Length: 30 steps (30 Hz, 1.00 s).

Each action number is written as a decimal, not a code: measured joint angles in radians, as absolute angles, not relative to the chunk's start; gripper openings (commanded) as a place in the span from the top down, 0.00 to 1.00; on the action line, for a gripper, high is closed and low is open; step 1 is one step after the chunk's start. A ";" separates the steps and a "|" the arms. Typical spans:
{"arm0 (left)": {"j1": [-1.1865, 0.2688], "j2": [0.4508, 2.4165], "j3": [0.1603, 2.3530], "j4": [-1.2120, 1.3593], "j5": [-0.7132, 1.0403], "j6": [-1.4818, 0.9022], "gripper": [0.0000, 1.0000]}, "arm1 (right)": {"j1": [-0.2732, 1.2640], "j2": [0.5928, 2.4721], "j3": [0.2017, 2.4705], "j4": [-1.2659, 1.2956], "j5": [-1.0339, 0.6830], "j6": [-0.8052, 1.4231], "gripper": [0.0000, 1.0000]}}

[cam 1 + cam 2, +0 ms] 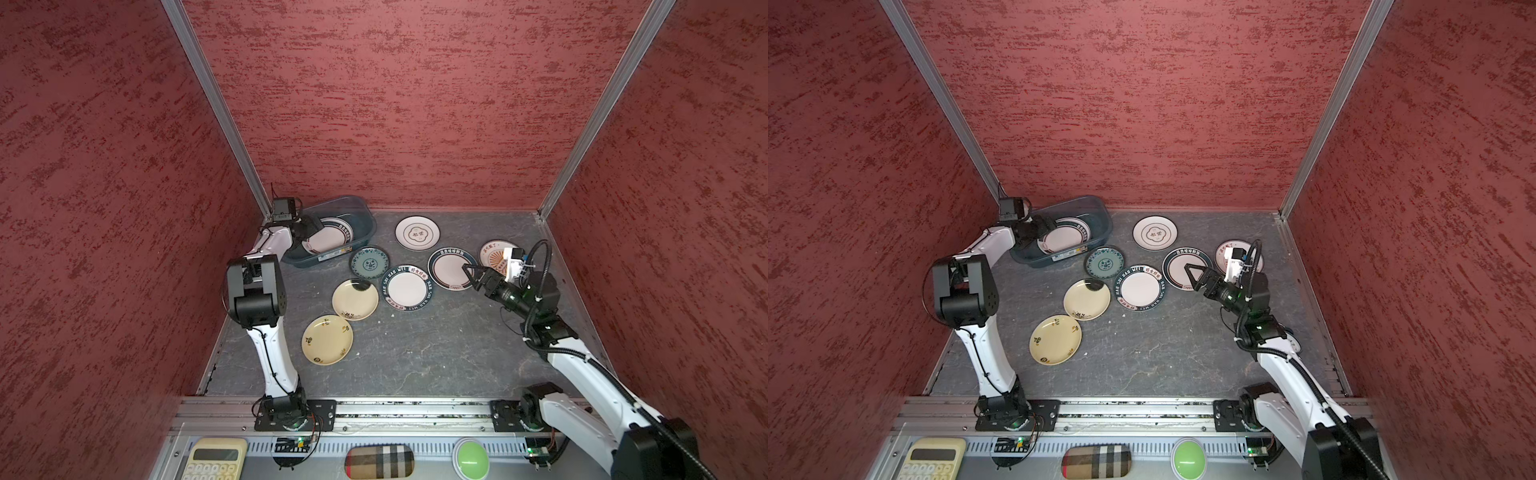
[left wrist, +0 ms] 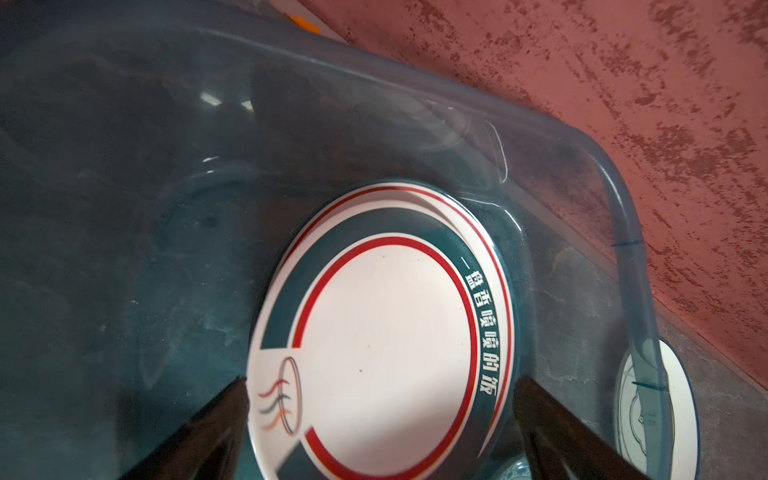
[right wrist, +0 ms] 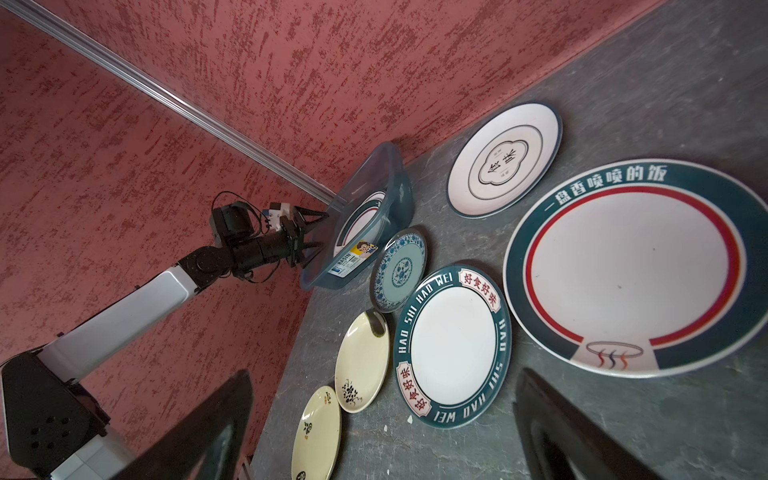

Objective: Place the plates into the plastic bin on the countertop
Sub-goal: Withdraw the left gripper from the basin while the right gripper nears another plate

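teal-rimmed plate point(image 2: 395, 340), blue-grey bin point(image 1: 305, 261), cream plate point(image 1: 327, 339)

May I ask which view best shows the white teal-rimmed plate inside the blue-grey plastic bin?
Left wrist: the white teal-rimmed plate appears large, lettering legible. Both top views show it small; right wrist, a sliver.
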<state>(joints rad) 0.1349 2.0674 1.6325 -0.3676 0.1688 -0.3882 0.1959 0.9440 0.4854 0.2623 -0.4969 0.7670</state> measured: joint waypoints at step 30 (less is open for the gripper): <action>-0.068 1.374 1.099 -0.270 0.035 -0.356 0.01 | 0.196 0.957 0.530 0.039 -0.491 0.640 0.01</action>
<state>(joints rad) -0.0685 1.3743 1.0992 -0.2703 0.0353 -0.3561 0.1959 0.9569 0.5301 0.0395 -0.4908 0.6399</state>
